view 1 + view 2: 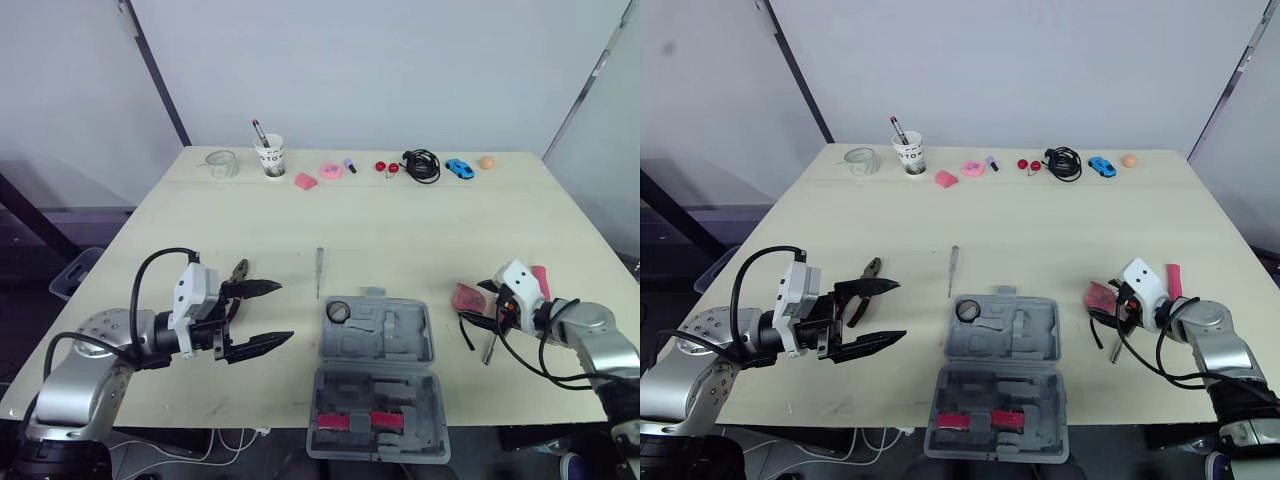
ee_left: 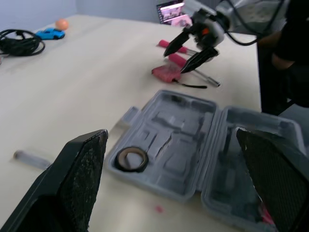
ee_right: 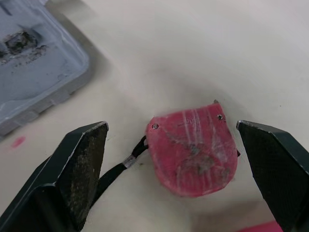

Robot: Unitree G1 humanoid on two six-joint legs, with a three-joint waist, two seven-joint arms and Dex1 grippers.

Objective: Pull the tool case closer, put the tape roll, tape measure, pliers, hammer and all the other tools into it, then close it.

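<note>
Your right pincer [image 3: 171,126] sits low, spread wide, the tape measure [image 3: 193,154] just ahead; your left pincer [image 1: 284,312] gapes level, facing the tool case [image 1: 420,335].

Pale wooden table [image 1: 300,230], plain grey-white wall [image 1: 400,70], dark diagonal struts [image 1: 155,75]

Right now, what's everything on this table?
tool case: one, grey, open, front centre.
tape roll: one, black, in case's far half.
tape measure: one, red, right of case.
pliers: one, dark, left of case.
slim tool: one, silvery, beyond case.
paper cup: one, white, far edge.
glass jar: one, clear, far edge.
cable: one, black, far edge.
toy car: one, blue, far edge.
ball: one, orange, far edge.
left jaws: black, open, beside pliers.
right jaws: black, open, flanking tape measure.
</note>
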